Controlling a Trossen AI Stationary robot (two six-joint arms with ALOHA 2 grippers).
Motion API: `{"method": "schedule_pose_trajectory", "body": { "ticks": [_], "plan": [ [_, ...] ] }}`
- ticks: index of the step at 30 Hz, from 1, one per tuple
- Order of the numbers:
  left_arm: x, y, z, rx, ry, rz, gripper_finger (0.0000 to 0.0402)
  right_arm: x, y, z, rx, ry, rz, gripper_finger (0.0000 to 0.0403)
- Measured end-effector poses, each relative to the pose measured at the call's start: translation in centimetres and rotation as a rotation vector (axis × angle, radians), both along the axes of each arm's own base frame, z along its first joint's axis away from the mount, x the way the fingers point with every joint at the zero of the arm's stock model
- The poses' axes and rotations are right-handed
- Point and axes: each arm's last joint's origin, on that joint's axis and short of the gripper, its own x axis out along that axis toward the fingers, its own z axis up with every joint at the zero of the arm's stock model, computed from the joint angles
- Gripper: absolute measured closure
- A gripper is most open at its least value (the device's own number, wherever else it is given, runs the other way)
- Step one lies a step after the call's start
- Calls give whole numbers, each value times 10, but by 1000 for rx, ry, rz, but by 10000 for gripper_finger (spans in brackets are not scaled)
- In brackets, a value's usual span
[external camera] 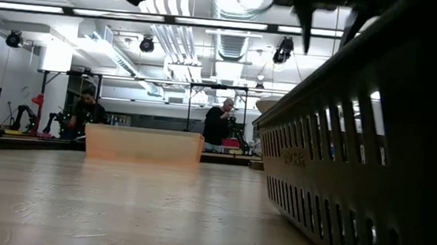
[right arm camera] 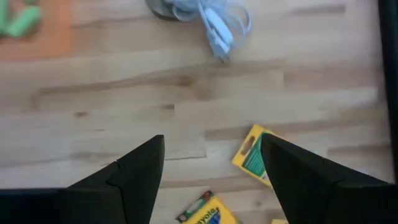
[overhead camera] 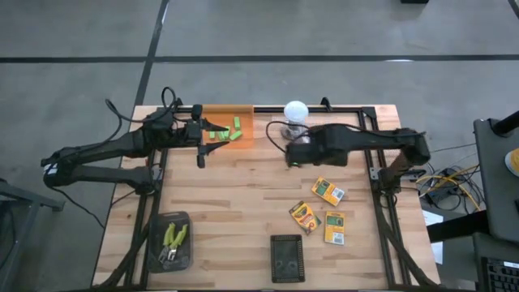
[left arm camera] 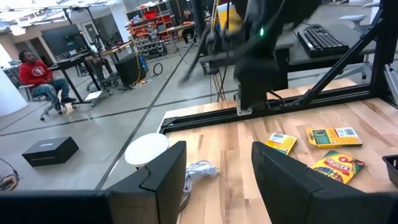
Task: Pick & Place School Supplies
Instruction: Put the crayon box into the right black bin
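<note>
Crayon boxes (overhead camera: 328, 191), long axes splayed differently

One crayon box (left arm camera: 339, 167), at the lower right of the left wrist view, carries a printed brand name that looks like "Crayola". Printing on the other crayon boxes (overhead camera: 328, 191) is too small to read. No other text, numbers or signs are legible.

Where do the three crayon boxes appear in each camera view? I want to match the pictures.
High view: the crayon boxes lie right of the table's centre, below the right arm.
Low view: not in it.
Left wrist view: three boxes at the right, past the open fingers.
Right wrist view: at the bottom, one box between the open fingers.
Shared landmark: the white bulb's cable, also in the left wrist view.
</note>
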Motion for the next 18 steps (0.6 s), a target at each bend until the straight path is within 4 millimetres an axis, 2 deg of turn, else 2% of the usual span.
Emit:
{"method": "schedule_pose_trajectory", "body": {
  "ticks": [3,9,14,18],
  "plan": [
    [0,0,0,0,0,0,213,-15,11,11,-40,-8,87,136],
    [0,0,0,0,1,0,213,-33,26,10,-36,54,311,140],
    [0,0,0,0,1,0,213,-34,27,2,-31,79,339,146],
    [0,0,0,0,1,0,213,-27,29,-6,-73,103,441,147]
  ]
}}
